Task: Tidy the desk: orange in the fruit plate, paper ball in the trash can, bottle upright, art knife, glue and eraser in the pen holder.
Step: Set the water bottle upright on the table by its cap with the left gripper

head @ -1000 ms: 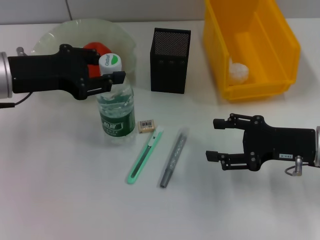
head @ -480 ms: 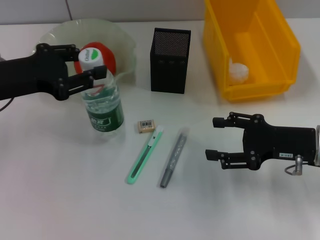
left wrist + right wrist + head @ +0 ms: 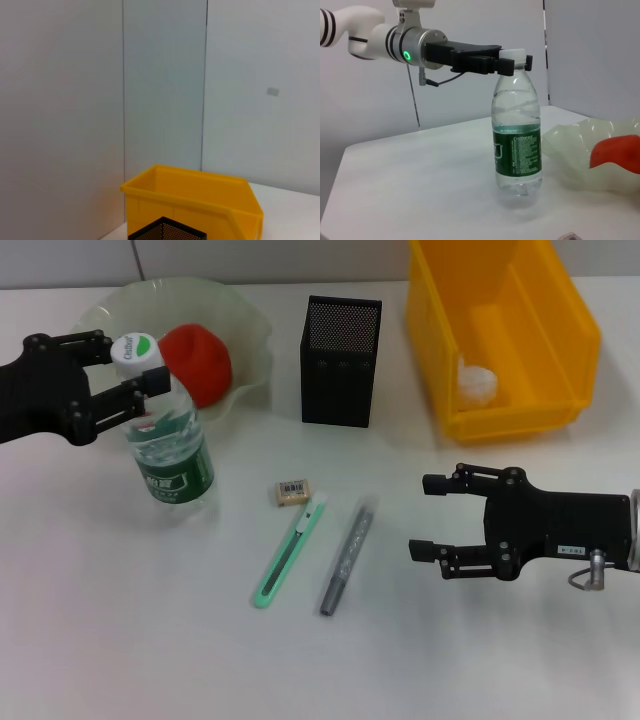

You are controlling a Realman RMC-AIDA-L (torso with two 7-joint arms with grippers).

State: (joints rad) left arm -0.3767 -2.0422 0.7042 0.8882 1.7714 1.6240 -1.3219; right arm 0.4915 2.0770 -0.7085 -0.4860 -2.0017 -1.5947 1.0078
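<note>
Left hand point(image 3: 125, 377) at the bottle's point(image 3: 168, 452) neck, fingers point(image 3: 485, 64) spread to either side of the white cap, gripping the bottle. Bottle upright on the white table point(image 3: 150, 640), directly below that hand. Just beyond the left hand, the pale green fruit plate point(image 3: 250, 335) with the orange point(image 3: 197, 361) inside. Farther toward the right hand, the black mesh pen holder point(image 3: 340, 360).

Right hand point(image 3: 425, 516) low over the table, jaws wide apart, gripping nothing. Nearest to its fingertips, a grey glue pen point(image 3: 346, 555) flat on the table; next over, the green art knife point(image 3: 290, 550), roughly parallel. Past the knife's tip, the small eraser point(image 3: 292, 491), close beside it. Beyond the right hand, the yellow bin point(image 3: 520, 390) with the white paper ball point(image 3: 478, 380) inside.
</note>
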